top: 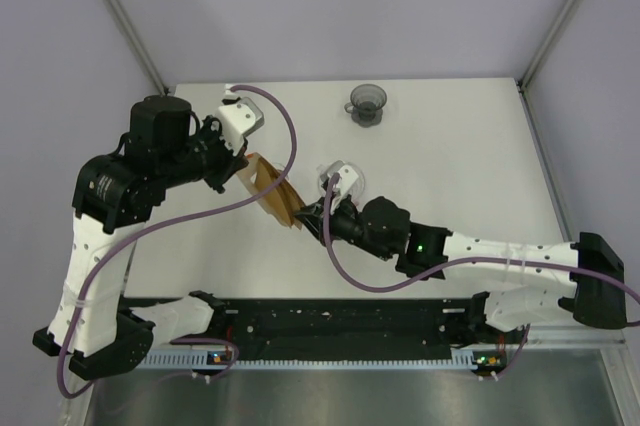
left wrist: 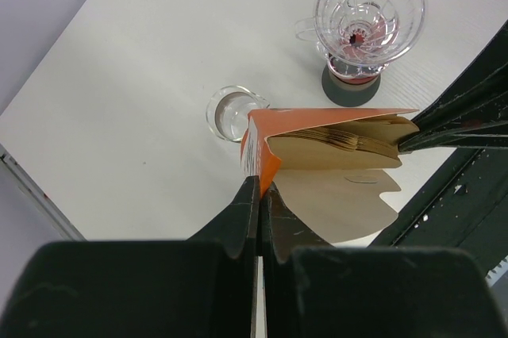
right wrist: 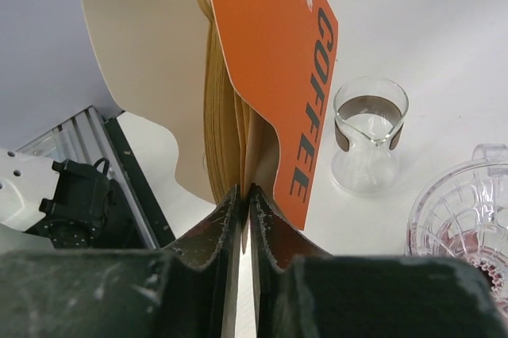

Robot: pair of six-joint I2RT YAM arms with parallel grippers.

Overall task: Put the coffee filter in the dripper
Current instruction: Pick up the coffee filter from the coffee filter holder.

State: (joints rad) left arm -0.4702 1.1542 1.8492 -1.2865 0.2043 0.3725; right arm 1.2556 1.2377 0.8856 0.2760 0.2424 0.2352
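R gripper [right wrist: 244,192] nips filter [right wrist: 223,104]; carafe [right wrist: 367,138] near pack [right wrist: 274,60]

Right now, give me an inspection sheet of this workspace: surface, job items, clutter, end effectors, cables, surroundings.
Surface: white table, carrying the dripper and the carafe.
Job's things: filter pack held in the air, open, coffee filters showing; dripper upright, no filter in it.
Clutter: glass carafe upright, near the dripper but apart from it.
End effectors: left end effector shut on the pack's corner; right end effector pinched on the filters' edge.
Cables: purple cables loop from both wrists; no snag seen.
Surroundings: grey walls with metal frame posts.
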